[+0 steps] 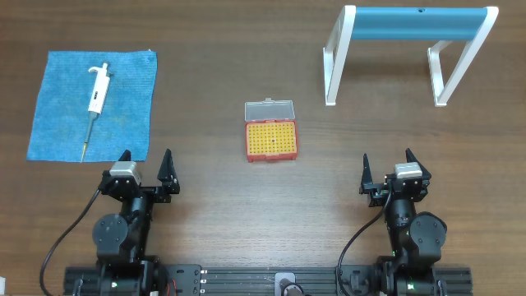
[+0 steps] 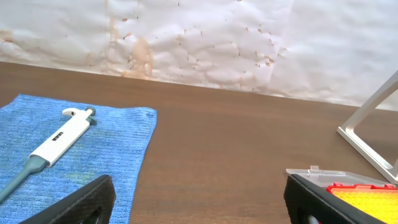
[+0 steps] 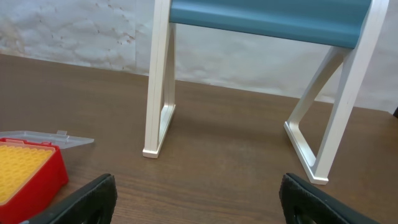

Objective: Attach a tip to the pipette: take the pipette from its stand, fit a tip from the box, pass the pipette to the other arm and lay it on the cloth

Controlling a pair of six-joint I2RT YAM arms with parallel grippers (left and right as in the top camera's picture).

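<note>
Pipette: the pipette (image 1: pixel 97 97) is lying flat on the cloth (image 1: pixel 127 115), its white head pointing to 12 o'clock and its thin yellowish end pointing to between 6 and 7 o'clock; nothing is gripping it.
Cloth: the blue cloth is lying spread out at the table's (image 1: pixel 214 74) 10 o'clock corner, seen from the tip box (image 1: pixel 270 141).
Tip box: the red box is sitting near the table's middle, its clear lid (image 1: pixel 269 109) lying open toward 12 o'clock and rows of yellow tips showing inside.
Stand: the stand (image 1: pixel 415 25), white legs under a blue bar, is standing at 2 o'clock from the tip box, well apart from it.
Left gripper: the left gripper (image 1: pixel 146 156) is sitting at 8 o'clock from the tip box, just at 6 o'clock of the cloth's near edge; its fingers (image 2: pixel 81 205) are spread wide and holding nothing.
Right gripper: the right gripper (image 1: pixel 387 158) is sitting at 4 o'clock from the tip box, its jaws likewise gaping wide and holding nothing, facing the stand.
Background: a pale, stained wall (image 2: pixel 249 43) is running behind the table's far edge.
</note>
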